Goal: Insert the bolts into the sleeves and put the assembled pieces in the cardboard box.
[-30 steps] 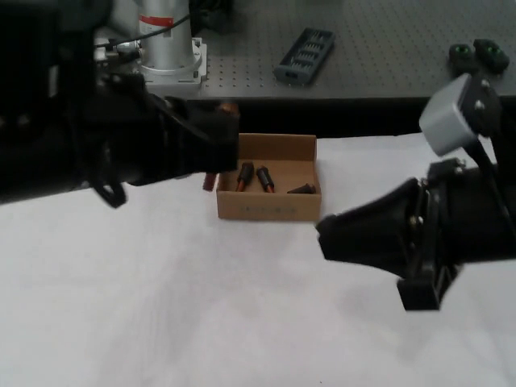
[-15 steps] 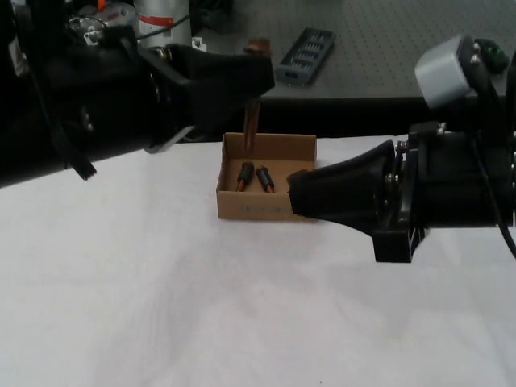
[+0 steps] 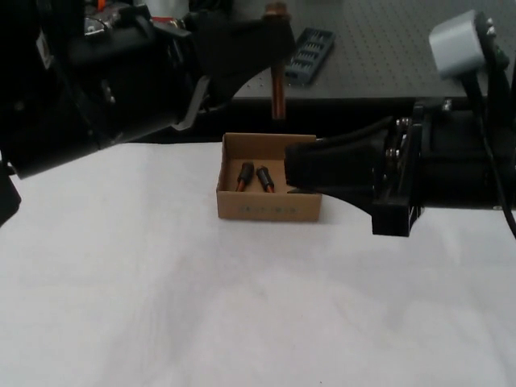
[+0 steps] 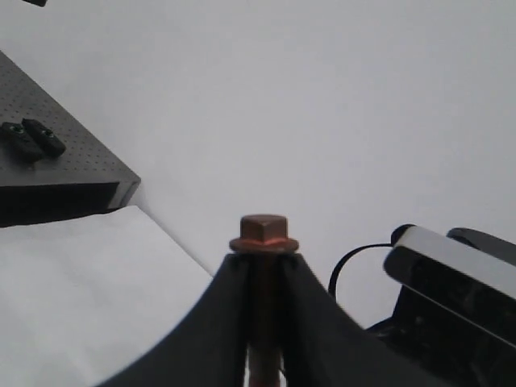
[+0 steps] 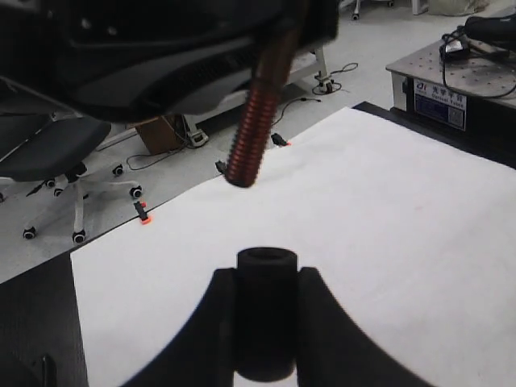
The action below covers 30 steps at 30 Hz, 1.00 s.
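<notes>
My left gripper (image 4: 263,263) risen higher, clamping a copper hex-head threaded bolt (image 4: 264,233) upright, my right gripper (image 5: 266,280) pinching a black hollow sleeve (image 5: 266,322)

Three assembled pieces (image 3: 246,174) in cardboard box (image 3: 268,211), bolt (image 3: 277,81) in left tool (image 4: 262,258) above it, sleeve (image 5: 266,322) in right tool (image 5: 266,274) below bolt

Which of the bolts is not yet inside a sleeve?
The bolt held upright in the left gripper, raised near the cardboard box: its thread is bare. The three bolts lying in the box each wear a black sleeve.
</notes>
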{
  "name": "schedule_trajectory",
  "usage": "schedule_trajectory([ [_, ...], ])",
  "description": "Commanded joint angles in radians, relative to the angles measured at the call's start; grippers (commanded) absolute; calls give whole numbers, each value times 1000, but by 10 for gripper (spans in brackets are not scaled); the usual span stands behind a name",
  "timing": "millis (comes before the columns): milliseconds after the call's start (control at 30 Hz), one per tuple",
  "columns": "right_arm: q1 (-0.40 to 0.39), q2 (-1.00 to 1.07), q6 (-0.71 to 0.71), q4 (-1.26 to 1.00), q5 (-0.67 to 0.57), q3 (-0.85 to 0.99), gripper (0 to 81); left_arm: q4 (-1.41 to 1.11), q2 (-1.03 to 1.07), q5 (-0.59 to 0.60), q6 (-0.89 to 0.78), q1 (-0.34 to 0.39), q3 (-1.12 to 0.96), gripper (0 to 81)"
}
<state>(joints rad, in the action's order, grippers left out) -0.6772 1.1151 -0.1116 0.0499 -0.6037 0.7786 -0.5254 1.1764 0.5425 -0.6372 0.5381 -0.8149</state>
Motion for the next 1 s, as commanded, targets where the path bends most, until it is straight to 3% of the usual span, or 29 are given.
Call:
schedule_trajectory([
  [0,0,1,-9,-55,-16,3,20,-57,3,-9,-38,-2,-6,6],
  [967,0,44,-120,-194,-12,3,20,-60,3,-40,-37,0,-6,6],
])
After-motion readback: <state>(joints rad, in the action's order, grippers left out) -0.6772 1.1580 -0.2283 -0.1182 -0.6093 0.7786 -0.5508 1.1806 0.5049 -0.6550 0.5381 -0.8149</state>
